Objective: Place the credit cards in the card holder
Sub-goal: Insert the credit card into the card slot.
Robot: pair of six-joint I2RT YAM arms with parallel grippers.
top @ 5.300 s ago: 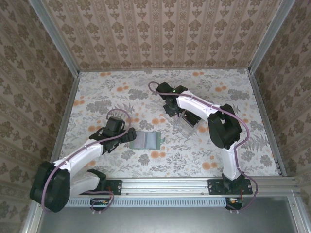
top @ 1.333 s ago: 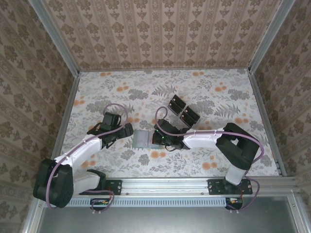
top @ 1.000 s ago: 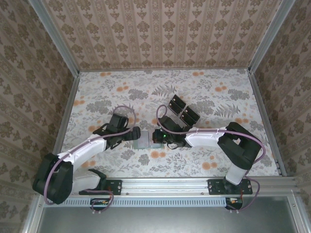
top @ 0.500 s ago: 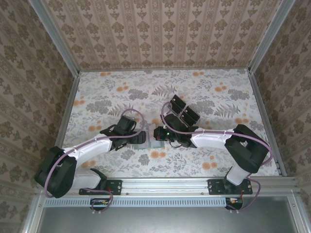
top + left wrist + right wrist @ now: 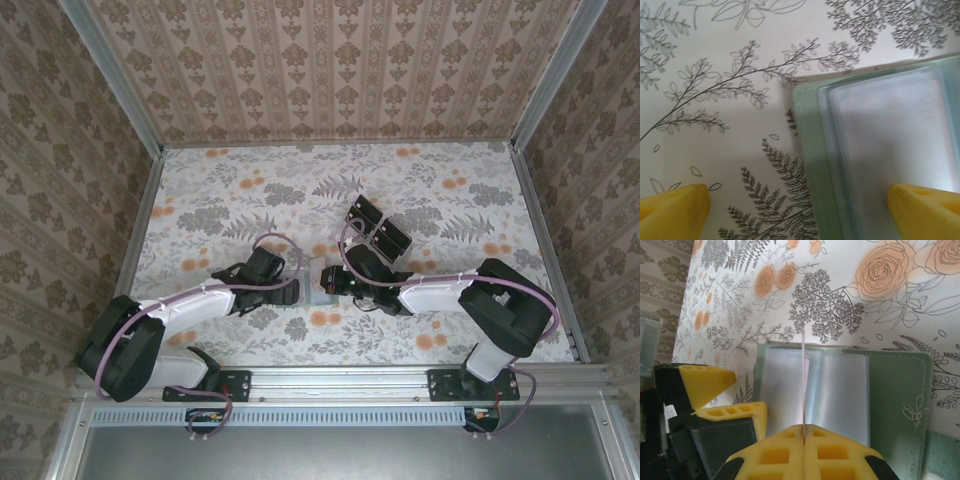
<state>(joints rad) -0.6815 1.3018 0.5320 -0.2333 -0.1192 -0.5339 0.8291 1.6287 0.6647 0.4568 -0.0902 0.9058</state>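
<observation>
Noting right gripper clenched on one credit card: pale pink, seen edge-on as a thin line running from between the yellow fingers out over the card holder. The card holder lies open and flat on the floral table, toward the near middle, clear pockets facing up. Its green panel with a small embossed sprig is on the right in my right wrist view. I cannot tell whether the card's far edge has entered a pocket. My left gripper is spread wide and grasps nothing. One yellow fingertip is over bare table and the other over the clear pockets, straddling the holder's stitched green edge. From above, the two grippers face each other across the holder. The clear stand with black blocks sits just behind, apart from it.
</observation>
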